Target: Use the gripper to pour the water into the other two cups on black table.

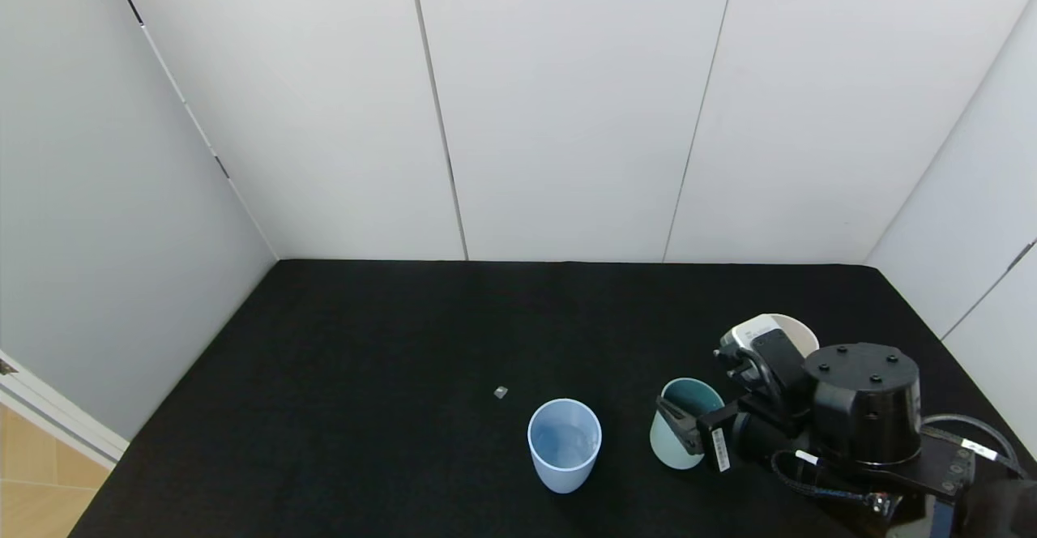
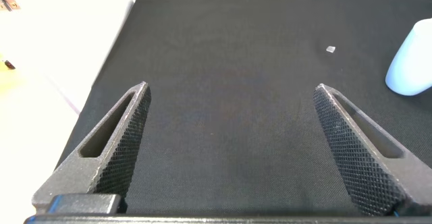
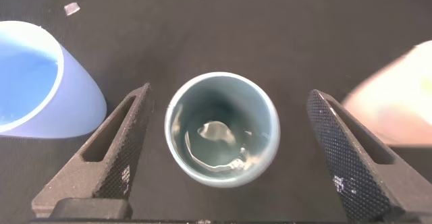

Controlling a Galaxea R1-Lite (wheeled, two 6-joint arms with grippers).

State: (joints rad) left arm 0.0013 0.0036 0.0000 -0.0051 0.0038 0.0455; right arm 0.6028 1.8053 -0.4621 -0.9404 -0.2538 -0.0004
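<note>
Spread wide and touching nothing, the jaws of the right gripper (image 3: 223, 156) are seen flanking the teal cup (image 3: 222, 137), which stands upright between the blue cup (image 1: 565, 444) and the cream cup (image 1: 798, 332) on the black table (image 1: 389, 343). With water (image 3: 217, 135) pooled low inside, the smooth, light tumbler is judged best clamped mid-wall. Open tabletop lies toward the parked, open left gripper (image 2: 229, 150); a small fleck (image 1: 500, 392) is noted.

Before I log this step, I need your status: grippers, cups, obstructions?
Right gripper open, straddling upright teal-green plastic tumbler, water inside. Left gripper open, idle over black table. Pale blue tumbler and cream tumbler upright nearby.
</note>
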